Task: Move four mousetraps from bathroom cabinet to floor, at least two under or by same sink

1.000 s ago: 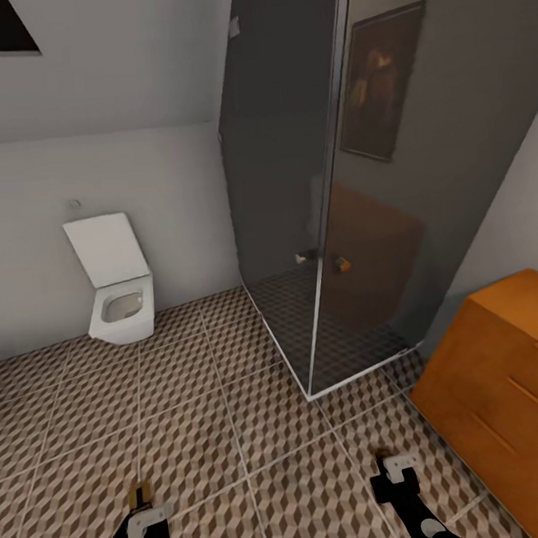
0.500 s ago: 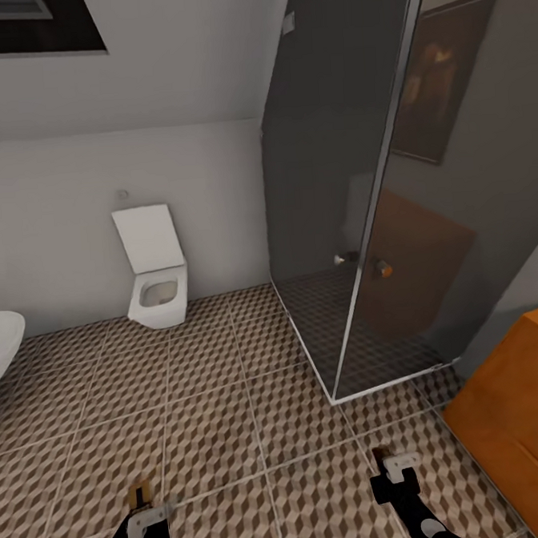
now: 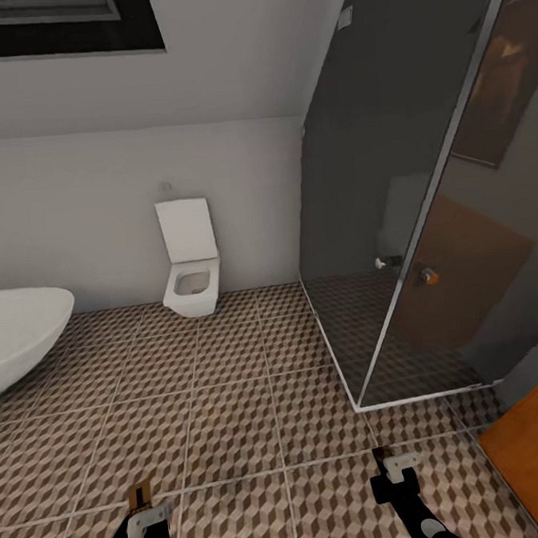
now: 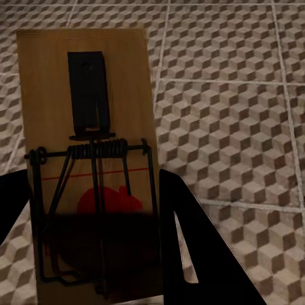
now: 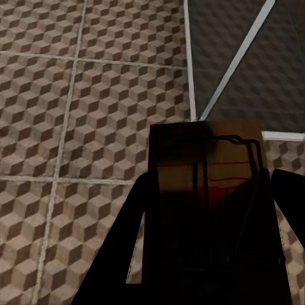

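Head view: the left gripper [image 3: 141, 525] and right gripper [image 3: 393, 475] hang low over the floor [image 3: 230, 400], each with a bit of tan board poking out ahead of it. The toilet [image 3: 190, 268] stands at the far wall, a white tub [image 3: 17, 335] at the left, the glass shower [image 3: 409, 211] at the right, and a corner of the cabinet [image 3: 534, 451] at the near right. No sink is in sight.

Left wrist view: the fingers [image 4: 190, 241] are clamped on a mousetrap [image 4: 89, 159], spring bar and red patch facing up.

Right wrist view: this gripper also grasps a trap [image 5: 210, 203], dark in shadow.

Judging by this, two traps are out of the cabinet and in transit; none lies on the floor here, and the other two are unaccounted for.
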You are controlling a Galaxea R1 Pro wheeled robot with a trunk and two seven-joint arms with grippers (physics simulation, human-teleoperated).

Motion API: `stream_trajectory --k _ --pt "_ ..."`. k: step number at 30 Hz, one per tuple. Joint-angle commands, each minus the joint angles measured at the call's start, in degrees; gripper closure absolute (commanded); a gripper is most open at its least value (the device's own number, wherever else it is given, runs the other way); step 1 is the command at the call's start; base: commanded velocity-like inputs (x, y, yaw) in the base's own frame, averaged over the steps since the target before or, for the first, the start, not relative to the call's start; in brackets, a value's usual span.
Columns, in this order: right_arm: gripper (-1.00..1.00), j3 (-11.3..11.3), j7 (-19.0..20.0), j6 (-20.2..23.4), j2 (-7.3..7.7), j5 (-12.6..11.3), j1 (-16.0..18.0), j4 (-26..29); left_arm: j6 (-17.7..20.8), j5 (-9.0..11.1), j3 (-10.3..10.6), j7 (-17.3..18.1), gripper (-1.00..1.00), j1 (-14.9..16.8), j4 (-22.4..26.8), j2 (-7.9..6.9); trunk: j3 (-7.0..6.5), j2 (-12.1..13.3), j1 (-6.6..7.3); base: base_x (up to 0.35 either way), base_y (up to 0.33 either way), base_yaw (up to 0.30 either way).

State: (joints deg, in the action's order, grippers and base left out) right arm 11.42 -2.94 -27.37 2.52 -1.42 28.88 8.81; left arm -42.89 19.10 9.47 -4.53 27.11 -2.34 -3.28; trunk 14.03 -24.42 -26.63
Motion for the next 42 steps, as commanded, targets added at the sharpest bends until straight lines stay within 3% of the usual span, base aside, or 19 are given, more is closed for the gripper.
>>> stream_trajectory --k 1,9,18,42 --pt "1.0 0.48 -0.31 -0.14 0.03 -0.16 0.03 -0.02 -0.26 -0.18 0.47 -0.7 1.0 0.11 -0.21 0.03 0.1 -0.1 -0.03 0.0 0.0 0.282" --pt "1.0 0.49 -0.31 -0.14 0.03 -0.16 0.03 -0.02 -0.26 -0.21 0.47 -0.72 1.0 0.12 -0.21 0.03 0.1 -0.1 -0.03 0.0 0.0 0.256" --pt "1.0 0.52 -0.31 -0.14 0.03 -0.16 0.03 -0.02 -0.26 -0.2 0.47 -0.67 1.0 0.1 -0.21 0.03 0.1 -0.1 -0.03 0.0 0.002 0.015" --pt "1.0 0.46 -0.31 -0.14 0.03 -0.16 0.03 -0.02 -0.25 -0.21 0.47 -0.74 1.0 0.11 -0.21 0.03 0.1 -0.1 -0.03 0.111 0.203 0.0"
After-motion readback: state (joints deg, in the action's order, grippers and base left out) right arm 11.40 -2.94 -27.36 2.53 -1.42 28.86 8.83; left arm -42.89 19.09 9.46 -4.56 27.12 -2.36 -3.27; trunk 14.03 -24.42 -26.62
